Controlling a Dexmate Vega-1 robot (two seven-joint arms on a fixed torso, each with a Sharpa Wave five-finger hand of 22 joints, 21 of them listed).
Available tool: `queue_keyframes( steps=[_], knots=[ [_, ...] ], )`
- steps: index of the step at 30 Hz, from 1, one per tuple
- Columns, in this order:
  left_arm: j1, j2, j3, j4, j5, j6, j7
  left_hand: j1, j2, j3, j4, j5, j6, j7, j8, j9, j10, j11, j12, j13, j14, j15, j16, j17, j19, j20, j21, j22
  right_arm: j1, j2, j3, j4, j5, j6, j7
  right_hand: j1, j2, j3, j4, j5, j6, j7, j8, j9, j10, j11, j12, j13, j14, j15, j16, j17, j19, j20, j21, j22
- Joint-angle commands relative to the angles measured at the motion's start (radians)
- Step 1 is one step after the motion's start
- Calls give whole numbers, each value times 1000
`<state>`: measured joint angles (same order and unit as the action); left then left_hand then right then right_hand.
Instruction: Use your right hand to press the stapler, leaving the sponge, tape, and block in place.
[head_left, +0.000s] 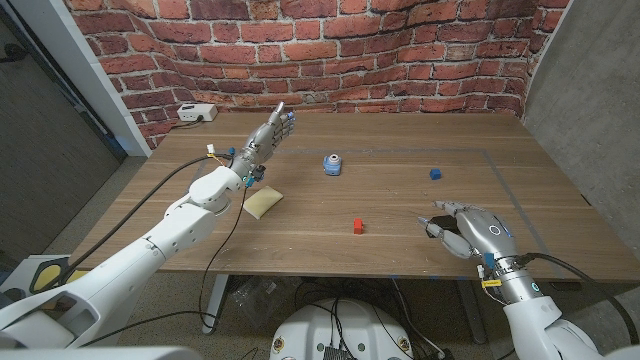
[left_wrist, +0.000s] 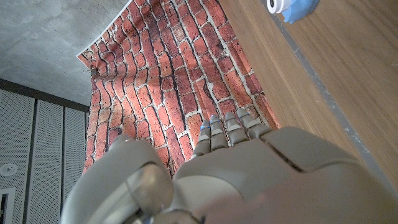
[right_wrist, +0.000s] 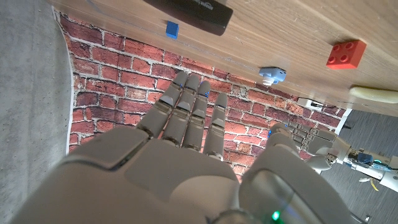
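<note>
The black stapler (head_left: 438, 231) (right_wrist: 194, 11) lies at the table's near right, partly hidden under my right hand (head_left: 468, 229) (right_wrist: 186, 155). That hand is over it with fingers straight and apart; whether it touches is unclear. The red block (head_left: 358, 226) (right_wrist: 346, 53) sits left of the stapler. A blue and white tape dispenser (head_left: 332, 164) (left_wrist: 292, 7) (right_wrist: 272, 74) stands mid-table. The yellow sponge (head_left: 263, 202) (right_wrist: 373, 94) lies to the left. My left hand (head_left: 270, 135) (left_wrist: 249, 174) is raised above the far left of the table, fingers extended, holding nothing.
A small blue cube (head_left: 436, 173) (right_wrist: 171, 28) sits beyond the right hand. A white box (head_left: 197, 112) rests at the back left corner by the brick wall. Blue tape lines mark a rectangle on the wooden table (head_left: 400, 200).
</note>
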<state>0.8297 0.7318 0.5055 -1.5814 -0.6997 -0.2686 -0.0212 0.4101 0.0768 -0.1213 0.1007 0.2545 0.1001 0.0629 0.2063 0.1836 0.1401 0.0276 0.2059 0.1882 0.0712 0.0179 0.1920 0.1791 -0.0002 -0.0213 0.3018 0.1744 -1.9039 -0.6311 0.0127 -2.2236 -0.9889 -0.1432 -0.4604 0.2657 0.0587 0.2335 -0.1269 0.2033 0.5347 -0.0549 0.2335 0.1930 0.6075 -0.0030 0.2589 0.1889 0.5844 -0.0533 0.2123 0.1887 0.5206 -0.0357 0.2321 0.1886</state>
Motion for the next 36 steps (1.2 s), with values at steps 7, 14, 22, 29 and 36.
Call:
queue_keyframes(
  steps=[7,14,22,29,36],
  knots=[
    [16,5,-8,-6,-3,-9,12,1,-1,-6,-1,-7,16,-2,-3,2,9,-2,1,2,8,-5,-1,5,15,-8,-1,3,8,-41,-12,3,-7,-58,53,5,9,11,2,-3,52,0,20,3,34,-5,9,5,-1,-14,-7,1,2,-4,-5,3],
    [17,6,-12,-3,-5,-12,12,2,0,-7,-1,-8,16,-2,-4,2,11,-4,2,2,11,-6,0,5,17,-8,-3,3,21,-61,-30,8,-41,-92,73,5,12,13,2,-4,73,-11,24,2,43,-19,9,6,-12,-15,-14,0,2,-4,-6,3],
    [10,3,-8,8,-9,-8,6,4,1,-8,-2,-9,20,-4,-3,2,15,-7,2,2,16,-11,1,4,22,-11,-4,3,26,-71,-39,12,-38,-118,86,12,19,19,0,-4,86,-19,26,2,53,-26,10,6,-15,-18,-18,0,12,-8,-3,3],
    [0,-2,-1,17,-8,-6,-3,4,2,-8,-2,-10,20,-5,-4,2,15,-7,2,2,16,-12,1,4,23,-11,-6,3,24,-74,-41,16,-30,-140,88,15,22,22,-1,-4,93,-21,27,2,53,-28,10,6,-14,-18,-18,-1,13,-8,-2,3],
    [-3,-2,1,18,-9,-3,-1,5,2,-9,-2,-11,20,-6,-4,2,16,-6,2,2,16,-12,0,4,24,-11,-8,3,28,-78,-52,26,-26,-159,90,17,22,24,-2,-4,96,-20,27,2,53,-22,8,6,-19,-14,-21,-1,12,-8,-3,3]
  ],
)
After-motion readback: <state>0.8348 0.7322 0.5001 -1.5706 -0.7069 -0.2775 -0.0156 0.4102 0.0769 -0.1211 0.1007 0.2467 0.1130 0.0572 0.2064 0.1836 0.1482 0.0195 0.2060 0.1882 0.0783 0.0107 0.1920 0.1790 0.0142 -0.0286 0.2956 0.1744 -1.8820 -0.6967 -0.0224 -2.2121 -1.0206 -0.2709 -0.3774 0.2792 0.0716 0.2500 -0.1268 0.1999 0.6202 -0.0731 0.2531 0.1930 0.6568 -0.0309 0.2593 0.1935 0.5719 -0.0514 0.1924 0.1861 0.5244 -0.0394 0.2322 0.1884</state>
